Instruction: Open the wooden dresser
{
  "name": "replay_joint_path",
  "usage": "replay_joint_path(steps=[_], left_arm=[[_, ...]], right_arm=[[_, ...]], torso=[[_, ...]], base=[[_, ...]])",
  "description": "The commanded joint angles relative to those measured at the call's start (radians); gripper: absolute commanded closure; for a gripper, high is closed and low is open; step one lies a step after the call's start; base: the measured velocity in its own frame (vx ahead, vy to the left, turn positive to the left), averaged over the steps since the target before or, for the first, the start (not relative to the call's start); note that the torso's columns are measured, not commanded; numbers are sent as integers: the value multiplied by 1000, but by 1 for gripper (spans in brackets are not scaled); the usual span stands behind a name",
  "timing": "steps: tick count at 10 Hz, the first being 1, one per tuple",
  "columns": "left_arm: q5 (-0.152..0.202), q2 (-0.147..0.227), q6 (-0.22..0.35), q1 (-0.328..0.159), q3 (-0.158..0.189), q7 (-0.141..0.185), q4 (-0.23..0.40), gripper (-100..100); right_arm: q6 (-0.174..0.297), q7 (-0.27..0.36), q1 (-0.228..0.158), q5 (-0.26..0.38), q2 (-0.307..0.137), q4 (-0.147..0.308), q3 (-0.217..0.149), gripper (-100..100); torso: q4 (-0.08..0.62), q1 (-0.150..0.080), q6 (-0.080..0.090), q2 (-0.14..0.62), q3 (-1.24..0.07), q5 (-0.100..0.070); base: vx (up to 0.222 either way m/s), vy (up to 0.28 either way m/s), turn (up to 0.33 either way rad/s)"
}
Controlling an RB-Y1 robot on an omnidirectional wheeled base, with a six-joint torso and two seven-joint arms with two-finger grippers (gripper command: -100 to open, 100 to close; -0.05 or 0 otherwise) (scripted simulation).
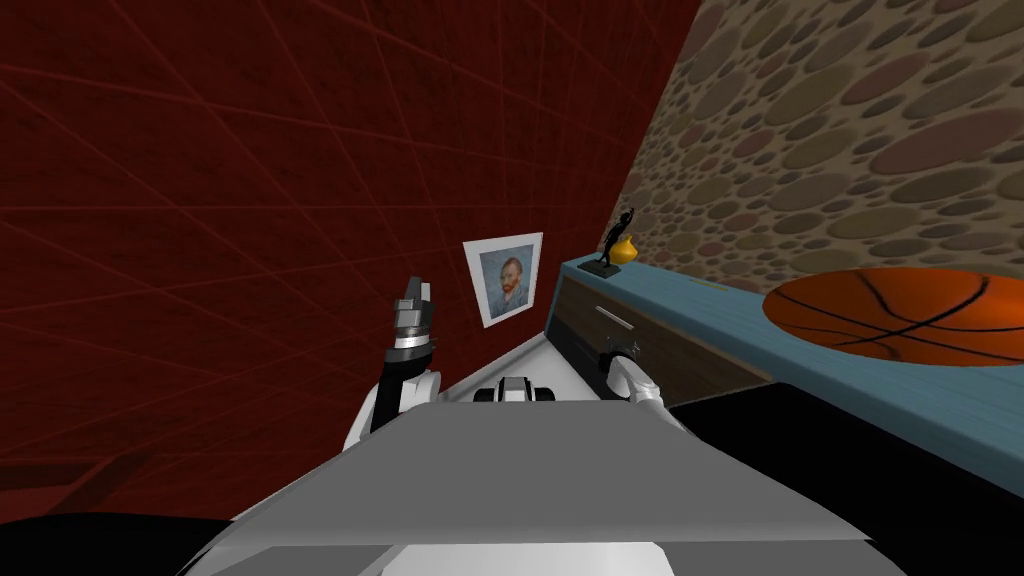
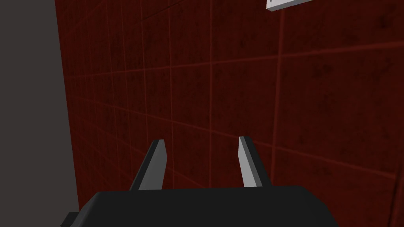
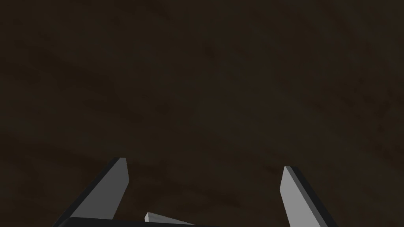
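The right gripper (image 3: 205,164) has its fingers (image 3: 116,179) spread wide, and they hold nothing. Low between them, close against the gripper's dark body, the tip of a small light grey piece (image 3: 158,217) shows; I cannot tell what it is. Past the fingers lies a flat, dark brown surface with faint grain. The head view shows this to be the front of the dresser (image 1: 680,350).

In that view the right hand sits close up to the brown front, near a pale bar handle (image 1: 615,318) fixed across it. Whether a finger touches the front or the handle cannot be told.

The dresser stands on my right, along a wall (image 1: 850,130) patterned with round pebbles. Its front is brown wood and its top is blue. A basketball (image 1: 900,315) rests on the near part of the top. At the far end stands a yellow vase (image 1: 626,253) with a black figurine (image 1: 612,238) just beside it. Below the near end of the dresser there is a black area (image 1: 800,450).

The left gripper (image 2: 202,140) is raised ahead of my left shoulder, well apart from the dresser. Its fingers (image 2: 156,165) stand open with nothing between them.

On the dark red wall (image 1: 250,200), a portrait (image 1: 505,278) of a bearded man in a white frame hangs between the two arms, near the far corner of the dresser.
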Motion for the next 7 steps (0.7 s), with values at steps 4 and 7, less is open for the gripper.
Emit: replay_joint_path(steps=[4,7], left_arm=[[0,0,0,0,0,0,0,0],[0,0,0,0,0,0,0,0]], right_arm=[[138,10,-52,131,-41,131,10,-100],[197,17,-74,186,-67,186,13,-100]], torso=[[0,0,1,0,0,0],[0,1,0,0,0,0]], base=[[34,61,89],[35,75,85]])
